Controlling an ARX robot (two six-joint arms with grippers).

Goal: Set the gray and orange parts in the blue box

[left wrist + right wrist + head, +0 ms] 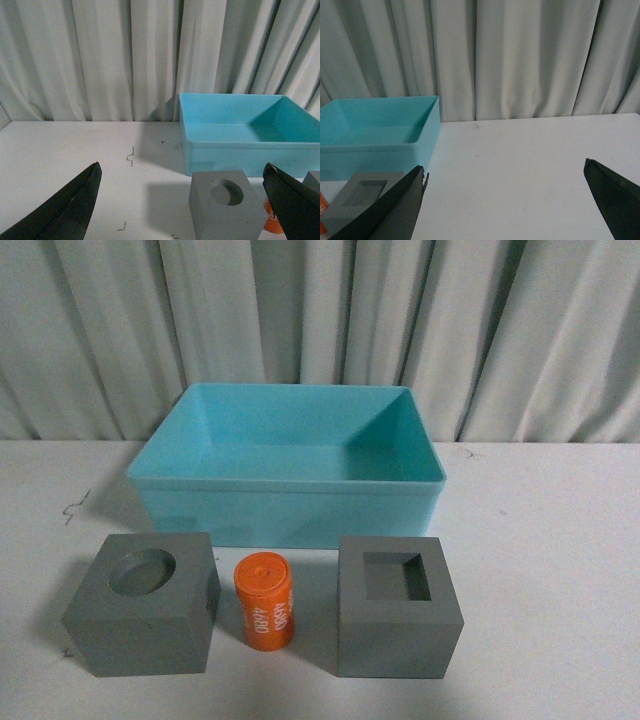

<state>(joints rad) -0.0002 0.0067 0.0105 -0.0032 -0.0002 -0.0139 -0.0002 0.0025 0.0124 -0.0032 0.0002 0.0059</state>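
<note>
White table (560, 540), pleated gray curtain (300, 310) behind.

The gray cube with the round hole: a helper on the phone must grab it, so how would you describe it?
Find the big light-blue box on the white table. Of the three things lined up before it, take the gray cube at the left end, beside the orange cylinder. Its top has a round hollow; the other gray cube's is square.

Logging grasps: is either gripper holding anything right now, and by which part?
Nothing is held: the left gripper and right gripper are both open and empty.
</note>
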